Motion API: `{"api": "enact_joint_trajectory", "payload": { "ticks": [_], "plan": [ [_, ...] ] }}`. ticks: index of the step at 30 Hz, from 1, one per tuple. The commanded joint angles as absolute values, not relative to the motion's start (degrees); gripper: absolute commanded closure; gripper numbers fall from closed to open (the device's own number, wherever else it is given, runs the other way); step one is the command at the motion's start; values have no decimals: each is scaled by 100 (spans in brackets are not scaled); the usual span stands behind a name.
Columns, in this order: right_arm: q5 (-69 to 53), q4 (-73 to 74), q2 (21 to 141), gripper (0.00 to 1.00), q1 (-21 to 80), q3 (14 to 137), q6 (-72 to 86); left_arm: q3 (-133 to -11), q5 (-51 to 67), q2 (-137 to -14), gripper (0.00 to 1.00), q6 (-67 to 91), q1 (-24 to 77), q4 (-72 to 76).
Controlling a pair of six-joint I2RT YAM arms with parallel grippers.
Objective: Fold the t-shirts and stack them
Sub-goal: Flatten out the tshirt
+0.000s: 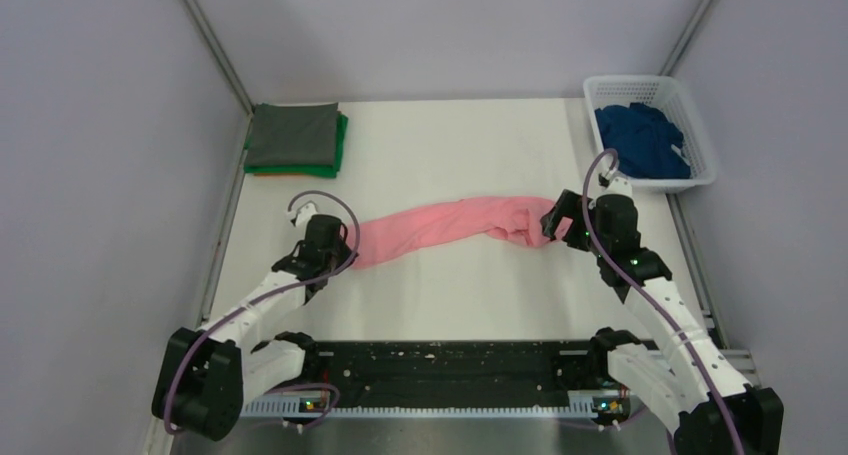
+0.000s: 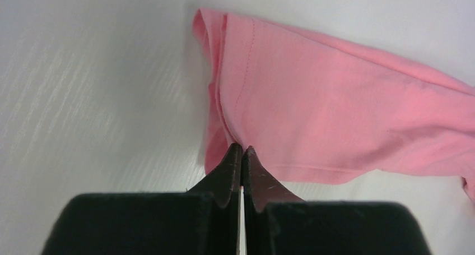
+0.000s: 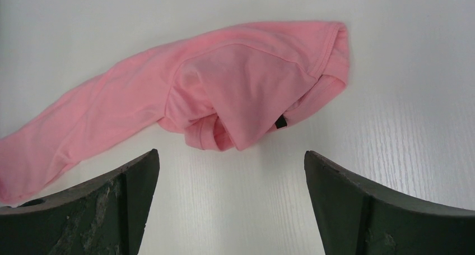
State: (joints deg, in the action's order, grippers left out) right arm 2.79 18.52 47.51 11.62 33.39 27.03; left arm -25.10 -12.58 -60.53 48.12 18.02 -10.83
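Grey cloth topped a small folded stack at the bench's [image 1: 450, 145] far left corner: the grey t-shirt [image 1: 292, 133] lay over a green t-shirt [image 1: 341, 147], with a sliver of an orange t-shirt [image 1: 268, 174] at the bottom. Nearer and just to the right, the left claw [image 1: 352, 247] sat low at the left end of the pink t-shirt [image 1: 440, 225]. Its wrist view showed the fingers [image 2: 229, 168] pressed together, tips meeting the shirt's stitched edge [image 2: 336, 109], apparently nipping it. The pink shirt ran as a long, rumpled band across the middle of the bench, its right end bunched and folded over itself [image 3: 235, 92]. The right claw [image 1: 553, 225] stood at that bunched end, spread wide and holding nothing [image 3: 231, 171]; the cloth lay just beyond its fingertips. At the far right, a white lattice basket [image 1: 702, 125] held the dark blue t-shirt [image 1: 640, 140] in a heap.
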Motion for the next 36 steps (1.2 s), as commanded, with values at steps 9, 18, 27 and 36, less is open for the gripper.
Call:
{"api": "enact_joint_trajectory", "payload": {
  "ticks": [9, 18, 27, 36],
  "plan": [
    [224, 1881, 4967, 1, 1195, 3479, 2531, -3658, -1229, -5757, 100, 4491, 1771, -2885],
    [238, 1744, 5697, 15, 1664, 3479, 2598, -4099, -467, -5677, 100, 4301, 1775, -3742],
    [1292, 816, 7359, 41, 2232, 3644, 3077, -3912, -505, -4986, 100, 4476, 1775, -3354],
    [1387, 353, 8137, 82, 2234, 3897, 3069, -3884, -695, -4947, 100, 4474, 1775, -3336]
  ]
}}
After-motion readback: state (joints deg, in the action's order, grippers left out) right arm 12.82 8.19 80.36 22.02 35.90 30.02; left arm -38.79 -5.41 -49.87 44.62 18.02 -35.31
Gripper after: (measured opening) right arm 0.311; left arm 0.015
